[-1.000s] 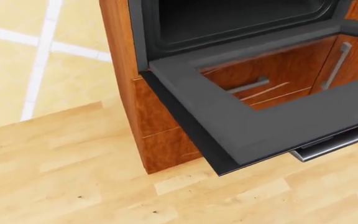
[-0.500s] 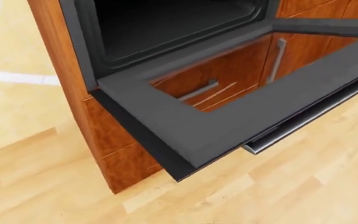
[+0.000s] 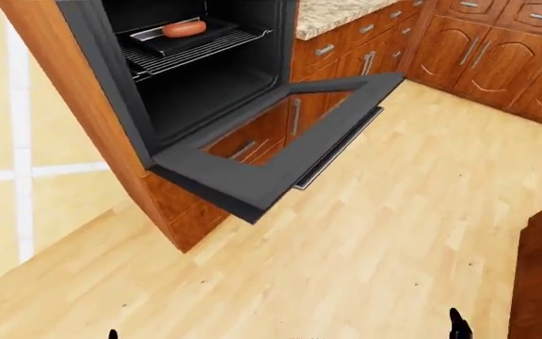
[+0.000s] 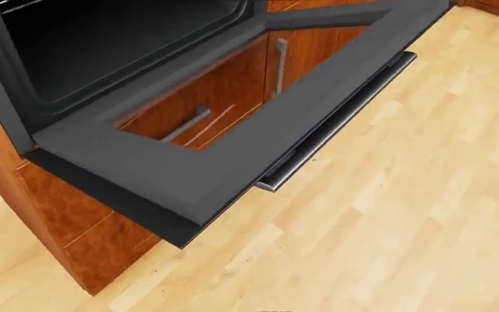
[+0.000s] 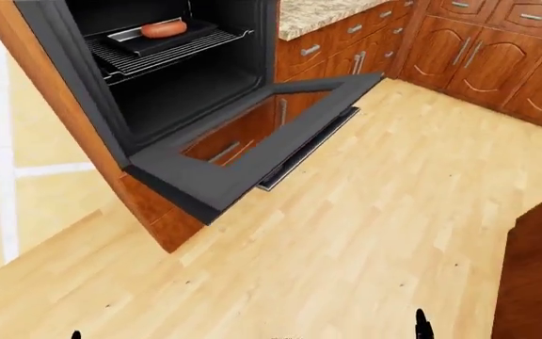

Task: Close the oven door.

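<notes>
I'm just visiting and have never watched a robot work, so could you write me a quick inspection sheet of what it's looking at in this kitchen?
Surface: light wooden plank floor, bare near the oven.
Job's things: dark grey oven door with a glass window hangs fully open and level; its long metal handle runs along the outer edge.
Clutter: reddish sausage on a dark tray on the wire rack inside the oven.
Hands: only dark tips at the bottom edge of the eye views; open or shut cannot be told.
Cables: nothing seen.
Surroundings: reddish-brown wooden cabinets, speckled stone countertop.
</notes>
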